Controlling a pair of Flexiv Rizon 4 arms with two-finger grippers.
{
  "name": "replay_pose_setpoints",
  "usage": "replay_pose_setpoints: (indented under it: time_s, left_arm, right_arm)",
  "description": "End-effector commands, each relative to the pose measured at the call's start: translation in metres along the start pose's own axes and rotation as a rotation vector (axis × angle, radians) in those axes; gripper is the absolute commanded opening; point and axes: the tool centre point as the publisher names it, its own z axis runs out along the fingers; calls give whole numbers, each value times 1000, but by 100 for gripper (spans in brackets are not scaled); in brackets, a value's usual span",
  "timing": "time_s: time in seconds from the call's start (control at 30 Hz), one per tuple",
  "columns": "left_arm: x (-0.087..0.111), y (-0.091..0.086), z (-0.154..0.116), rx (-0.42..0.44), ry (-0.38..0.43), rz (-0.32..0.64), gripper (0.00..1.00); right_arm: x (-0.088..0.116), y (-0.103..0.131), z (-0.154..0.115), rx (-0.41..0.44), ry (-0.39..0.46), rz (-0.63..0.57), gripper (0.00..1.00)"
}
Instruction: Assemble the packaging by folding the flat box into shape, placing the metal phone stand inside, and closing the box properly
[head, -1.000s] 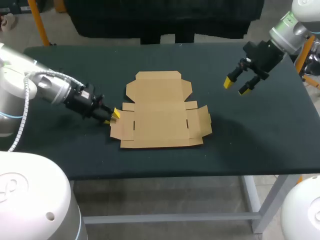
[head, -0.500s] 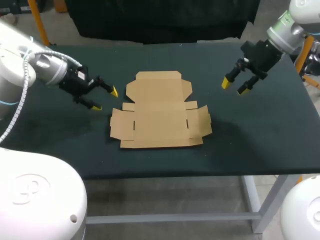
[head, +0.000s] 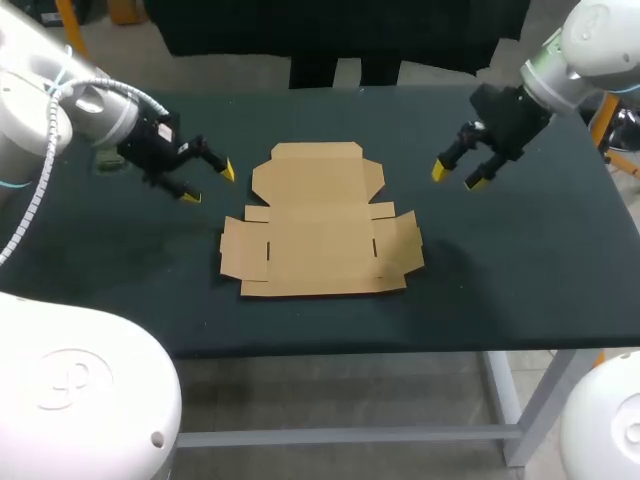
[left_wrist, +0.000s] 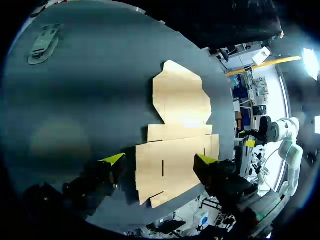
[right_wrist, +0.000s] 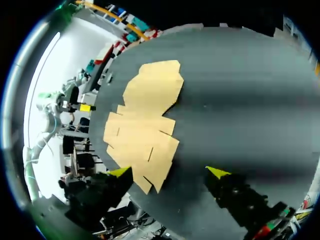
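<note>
The flat brown cardboard box (head: 320, 225) lies unfolded in the middle of the dark table, its flaps spread out. My left gripper (head: 209, 184) hovers open off the box's far left corner, touching nothing. In the left wrist view the box (left_wrist: 180, 130) lies ahead of the open left gripper (left_wrist: 160, 160). A grey metal phone stand (left_wrist: 44, 44) rests far off on the table. My right gripper (head: 457, 177) hangs open above the table to the box's far right. From the right wrist the box (right_wrist: 145, 120) shows ahead of the open gripper (right_wrist: 169, 172).
The dark table (head: 520, 280) has bare surface on all sides of the box. In the head view my left arm mostly hides the phone stand (head: 103, 160) at the far left.
My left gripper pulled away from the box's left flap, rose toward the far left and opened. The right gripper drifted slightly left toward the box. The box stayed flat.
</note>
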Motion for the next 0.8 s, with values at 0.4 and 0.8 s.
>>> replay_pose_setpoints:
  time_s: [0.4, 0.8]
  left_arm:
    - [4, -11, 11, 8, -9, -15, 0]
    - [1, -11, 11, 125, 65, -88, 0]
  right_arm:
    - [-3, 26, 16, -28, -13, 73, 0]
    - [-10, 29, 18, -66, -5, 238, 0]
